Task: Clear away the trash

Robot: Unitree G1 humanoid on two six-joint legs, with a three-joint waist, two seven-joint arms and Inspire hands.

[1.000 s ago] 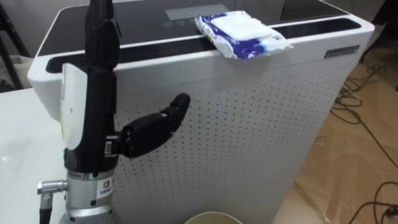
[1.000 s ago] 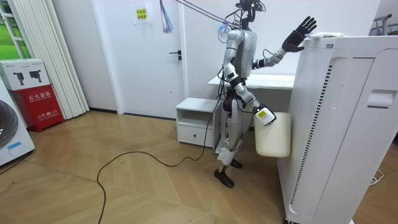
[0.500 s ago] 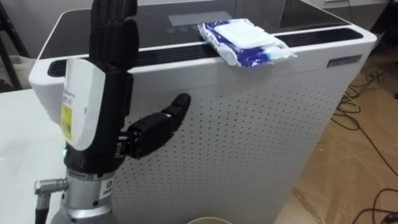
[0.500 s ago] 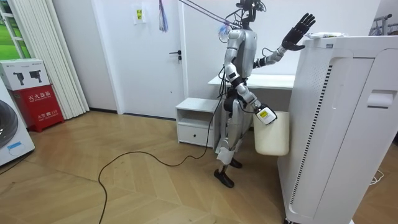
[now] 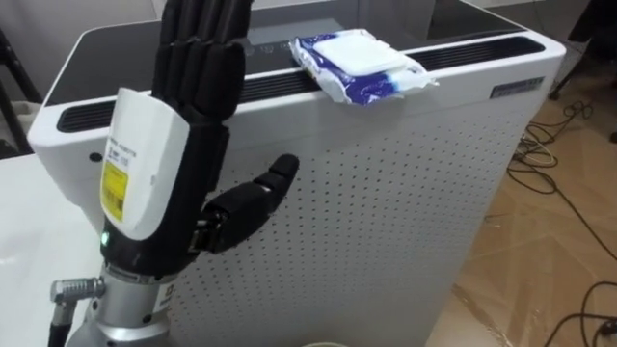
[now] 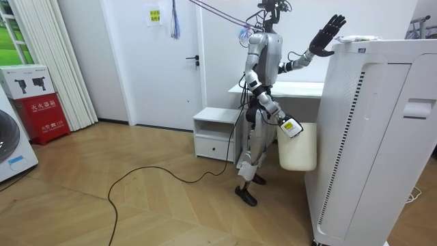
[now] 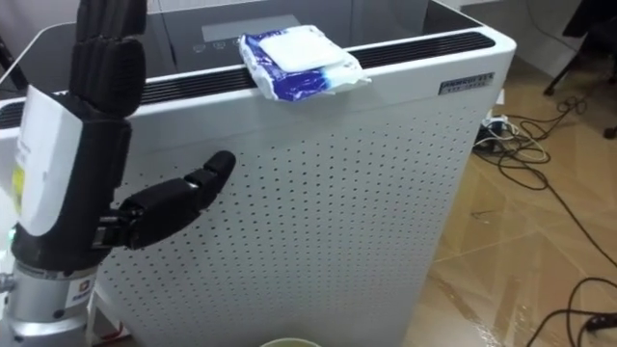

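A blue and white soft packet (image 5: 359,65) lies on the top front edge of a tall white perforated appliance (image 5: 405,212). My left hand (image 5: 183,145) is raised upright close before the camera, left of the packet and short of it. Its fingers are straight, its thumb sticks out to the right, and it holds nothing. In the room view I stand facing the appliance (image 6: 369,137), with the left hand (image 6: 326,34) lifted near its top corner by the packet (image 6: 355,39). My right hand (image 6: 290,127) hangs low and carries a cream bin (image 6: 298,149) by its rim.
A white table (image 5: 29,241) lies at my left beside the appliance. Cables (image 5: 569,125) trail over the wooden floor on the right. The bin's rim (image 7: 280,342) peeks in at the bottom edge. A small white cabinet (image 6: 215,133) stands behind me.
The left hand has risen and fills more of the eye view, its fingers still straight. The packet lies where it was; the picture has shifted a little.
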